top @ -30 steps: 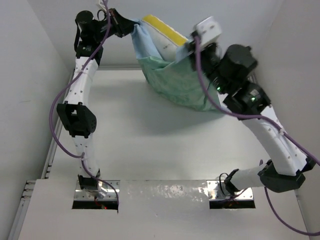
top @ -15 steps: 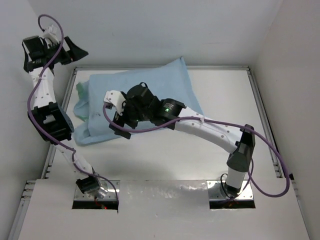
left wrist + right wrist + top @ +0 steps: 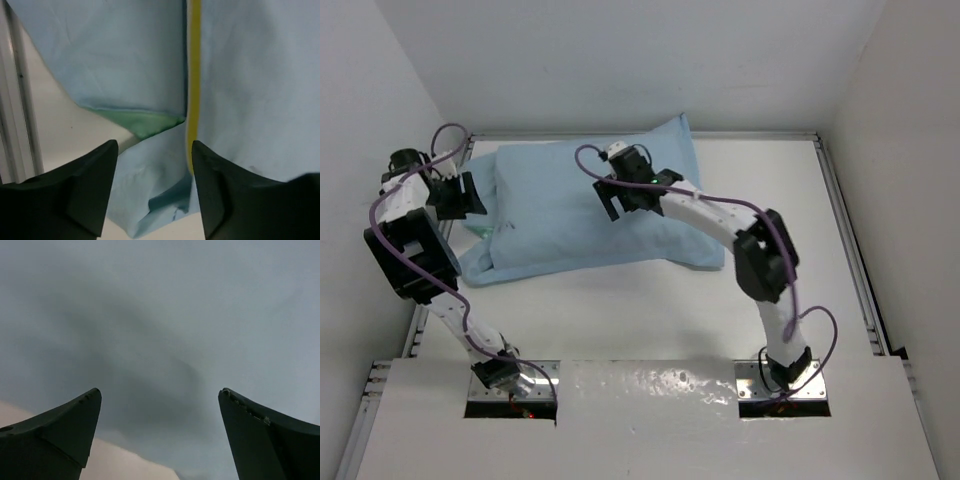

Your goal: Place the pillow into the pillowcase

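The light blue pillowcase (image 3: pixel 570 215) lies flat at the back of the table, swollen with the pillow inside. In the left wrist view a strip of the pillow's yellow edge trim (image 3: pixel 194 75) shows at the case's left end, beside a fold of teal-green lining (image 3: pixel 145 123). My left gripper (image 3: pixel 465 197) (image 3: pixel 155 150) hovers over that end, open, with loose blue cloth below the gap. My right gripper (image 3: pixel 635 192) (image 3: pixel 160 395) is over the middle of the case, open wide and close to the cloth, nothing between its fingers.
The white table (image 3: pixel 670 320) has raised metal rails along its left side (image 3: pixel 420 315) and right side (image 3: pixel 850 270). White walls stand close on the left, back and right. The left arm's elbow (image 3: pixel 410 262) reaches out over the left rail.
The pillow and case, held up at the back by both grippers a second ago, now lie on the table. Both grippers have let go. The right arm swung left over the case.
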### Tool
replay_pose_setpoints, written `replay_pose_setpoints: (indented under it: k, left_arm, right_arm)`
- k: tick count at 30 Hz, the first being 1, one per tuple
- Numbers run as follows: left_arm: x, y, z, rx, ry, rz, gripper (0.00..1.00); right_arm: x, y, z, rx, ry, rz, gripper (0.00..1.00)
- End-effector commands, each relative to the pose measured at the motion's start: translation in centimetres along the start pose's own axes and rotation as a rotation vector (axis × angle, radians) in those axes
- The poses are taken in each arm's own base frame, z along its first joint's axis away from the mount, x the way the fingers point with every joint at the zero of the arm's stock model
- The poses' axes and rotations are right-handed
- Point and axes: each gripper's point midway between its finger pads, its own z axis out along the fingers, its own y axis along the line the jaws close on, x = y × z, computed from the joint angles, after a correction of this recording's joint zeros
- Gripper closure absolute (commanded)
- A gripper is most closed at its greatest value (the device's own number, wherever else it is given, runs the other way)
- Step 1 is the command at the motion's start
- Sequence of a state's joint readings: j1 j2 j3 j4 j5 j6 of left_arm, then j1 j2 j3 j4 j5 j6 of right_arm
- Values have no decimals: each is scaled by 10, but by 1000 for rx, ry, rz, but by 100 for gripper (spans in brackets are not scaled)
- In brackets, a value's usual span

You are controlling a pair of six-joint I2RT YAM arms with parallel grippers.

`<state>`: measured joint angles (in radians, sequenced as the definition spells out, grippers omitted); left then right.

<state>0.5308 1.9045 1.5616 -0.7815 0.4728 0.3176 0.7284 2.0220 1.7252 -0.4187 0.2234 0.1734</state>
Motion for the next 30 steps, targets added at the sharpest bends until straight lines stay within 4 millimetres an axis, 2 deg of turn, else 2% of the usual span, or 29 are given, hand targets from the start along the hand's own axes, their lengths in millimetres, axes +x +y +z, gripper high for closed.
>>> replay_pose_setpoints:
  k: [1, 2, 3, 4, 5, 6, 7, 8, 9, 10, 11, 12, 13, 14, 15, 16, 18, 19, 20, 21, 22, 23, 25, 26, 27, 29, 30]
  left_arm:
    - [23, 15, 21, -64, 106, 96, 39]
    - [35, 15, 35, -43, 153, 97, 38]
    - [38, 13, 42, -42, 167, 112, 35]
    - [40, 7, 52, -37, 180, 133, 34]
    - [42, 10, 58, -61, 190, 144, 33]
    - [35, 11, 64, -83, 165, 162, 31]
    - [35, 5, 70, -86, 162, 177, 31]
    - [35, 4, 75, -102, 162, 190, 31]
    - [33, 1, 80, -104, 153, 201, 34]
    - [40, -11, 88, -85, 173, 229, 36]
    - [48, -21, 96, -62, 198, 253, 38]
    - [62, -38, 103, -27, 243, 305, 43]
    - [72, -45, 106, -10, 274, 325, 47]
    - [79, -51, 109, -1, 291, 342, 51]
    - [91, -57, 111, 6, 318, 354, 62]
    - [95, -58, 112, 9, 324, 356, 65]
    - [104, -58, 113, 15, 344, 353, 71]
    - [107, -61, 112, 32, 349, 357, 71]
    - [111, -62, 110, 45, 360, 369, 71]
    - [110, -65, 106, 58, 354, 372, 71]
    - [108, -66, 104, 63, 348, 378, 70]
    - [98, -70, 100, 66, 325, 392, 66]
    - [74, -85, 84, 95, 270, 406, 55]
    - [47, -97, 73, 108, 199, 417, 52]
    - [24, -116, 56, 152, 120, 429, 49]
    - [-6, -142, 40, 193, 15, 438, 43]
    - [-25, -157, 28, 210, -45, 458, 42]
  right_arm:
    - [23, -7, 49, 121, 67, 61, 1]
    - [34, -17, 59, 134, 105, 97, 3]
    - [46, -20, 67, 137, 133, 137, 15]
    - [63, -35, 77, 160, 172, 226, 28]
    - [74, -40, 79, 160, 193, 277, 41]
    - [87, -50, 79, 174, 215, 327, 55]
    - [124, -57, 76, 196, 285, 395, 92]
    - [124, -81, 67, 222, 260, 467, 100]
    - [168, -89, 57, 251, 337, 494, 100]
    - [180, -99, 49, 264, 341, 528, 100]
    - [170, -123, 36, 275, 276, 574, 100]
    - [207, -139, 22, 302, 332, 569, 100]
    - [197, -152, 10, 302, 276, 563, 100]
    - [202, -161, 2, 312, 276, 547, 100]
    - [216, -175, -8, 322, 302, 493, 100]
    - [215, -183, -14, 328, 303, 464, 100]
    - [196, -198, -24, 309, 277, 361, 97]
    - [191, -198, -28, 291, 290, 315, 86]
    - [164, -204, -30, 274, 245, 282, 78]
    - [157, -197, -33, 217, 259, 246, 59]
    - [143, -196, -35, 197, 238, 236, 59]
    - [111, -200, -41, 188, 175, 230, 44]
    - [79, -192, -50, 183, 117, 218, 35]
    - [52, -189, -56, 188, 52, 217, 32]
    - [23, -173, -64, 192, -27, 186, 31]
    - [-13, -155, -73, 209, -131, 181, 30]
    - [-35, -128, -75, 186, -202, 172, 35]
